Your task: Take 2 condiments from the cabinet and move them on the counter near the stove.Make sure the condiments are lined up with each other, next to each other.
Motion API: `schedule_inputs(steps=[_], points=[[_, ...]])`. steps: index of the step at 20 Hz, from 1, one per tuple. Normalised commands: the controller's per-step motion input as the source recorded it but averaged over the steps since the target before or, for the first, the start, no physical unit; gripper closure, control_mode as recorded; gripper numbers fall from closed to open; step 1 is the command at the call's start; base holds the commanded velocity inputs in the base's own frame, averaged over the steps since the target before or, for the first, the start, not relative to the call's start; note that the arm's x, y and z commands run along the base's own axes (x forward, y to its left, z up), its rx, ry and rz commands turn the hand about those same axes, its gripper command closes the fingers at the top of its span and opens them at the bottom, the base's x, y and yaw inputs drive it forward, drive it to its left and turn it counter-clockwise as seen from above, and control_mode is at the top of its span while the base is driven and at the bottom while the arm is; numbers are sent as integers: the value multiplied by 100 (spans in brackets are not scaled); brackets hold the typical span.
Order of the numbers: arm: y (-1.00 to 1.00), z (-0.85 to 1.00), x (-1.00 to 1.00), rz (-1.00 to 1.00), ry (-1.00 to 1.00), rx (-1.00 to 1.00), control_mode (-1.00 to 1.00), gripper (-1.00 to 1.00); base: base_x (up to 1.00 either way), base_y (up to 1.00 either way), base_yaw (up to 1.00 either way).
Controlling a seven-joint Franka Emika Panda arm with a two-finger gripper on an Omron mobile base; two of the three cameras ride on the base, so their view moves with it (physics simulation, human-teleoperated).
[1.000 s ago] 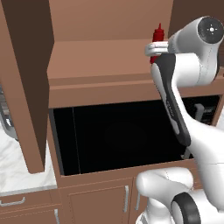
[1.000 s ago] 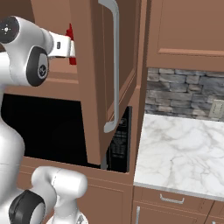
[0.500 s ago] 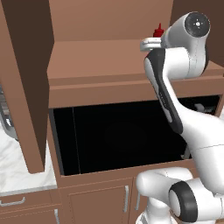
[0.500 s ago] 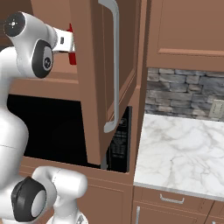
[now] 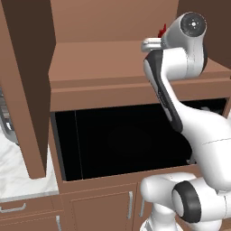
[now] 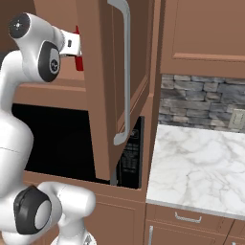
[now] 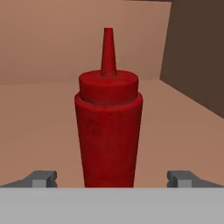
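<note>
A slim red squeeze bottle [image 7: 108, 127] with a pointed nozzle, one of the condiments, stands upright on the bare wooden shelf [image 7: 39, 127] of the cabinet [image 5: 99, 58]. My gripper [image 7: 112, 178] is open just in front of it. One fingertip [image 7: 41, 177] rises on each side of the bottle's base, and both are clear of it. From the right base view the red bottle [image 6: 79, 63] shows just past my hand, by the edge of the open door [image 6: 103, 86]. Its nozzle [image 5: 162, 30] peeks over my arm in the left base view. The stove is out of view.
A black microwave cavity [image 5: 122, 140] sits under the cabinet shelf. White marble counter [image 6: 201, 162] lies to the right below a stone backsplash [image 6: 201, 100], and more counter [image 5: 18, 176] to the left. The cabinet's other open door [image 5: 27, 90] hangs at left.
My arm has swung up and reached further into the cabinet, bringing the hand closer to the red bottle. The jaws stayed wide open.
</note>
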Motion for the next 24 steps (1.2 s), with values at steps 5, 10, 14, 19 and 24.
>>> schedule_inputs(steps=[5,10,14,19,24], points=[[8,0,21,-1,0,0,-100,-100,0,0,0],[4,0,18,-2,0,0,-100,-100,0,0,0],[0,0,12,-3,0,0,-100,-100,0,0,0],[0,0,3,-4,0,0,-100,-100,0,0,0],[0,0,3,-4,0,0,-100,-100,0,0,0]])
